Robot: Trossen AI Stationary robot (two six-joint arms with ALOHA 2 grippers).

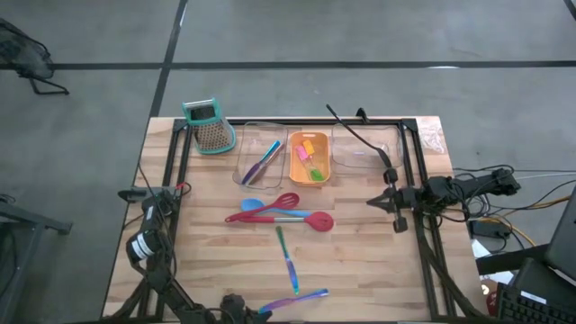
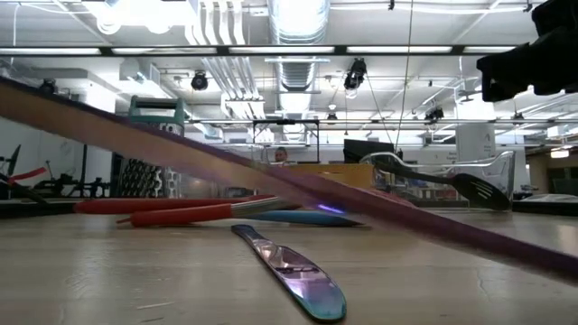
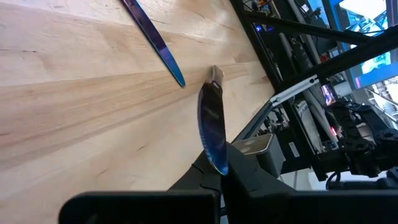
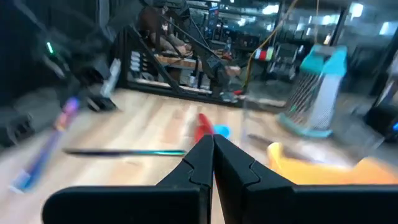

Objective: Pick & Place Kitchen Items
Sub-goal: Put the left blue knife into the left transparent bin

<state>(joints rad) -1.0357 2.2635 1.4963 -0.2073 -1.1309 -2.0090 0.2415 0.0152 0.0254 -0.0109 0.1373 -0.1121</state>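
Step in hand: carrying one stick. The left gripper [image 3: 219, 171], at the table's near edge, is clamped tight on the end of the purple stick [image 1: 294, 297], likely bound for the clear tray [image 1: 245, 171] that already has sticks in it. The right gripper [image 1: 373, 202] is pinched together with nothing in it, waiting by the right side of the table.

Not yet placed: the green-blue stick [image 1: 286, 256] mid-table, and the red and blue spatulas [image 1: 279, 214] just beyond it. The black spoon [image 1: 360, 135] lies across the far right tray. Small pieces sit in the orange tray [image 1: 322, 177].

Next move, as I judge it: swing the stick over the spatulas without clipping them, line it up with the tray's long side, then release.

The high view gives the layout, not the grip. The left wrist view shows the pinch itself. Only the low view shows the stick slanting up off the wood, one end high.
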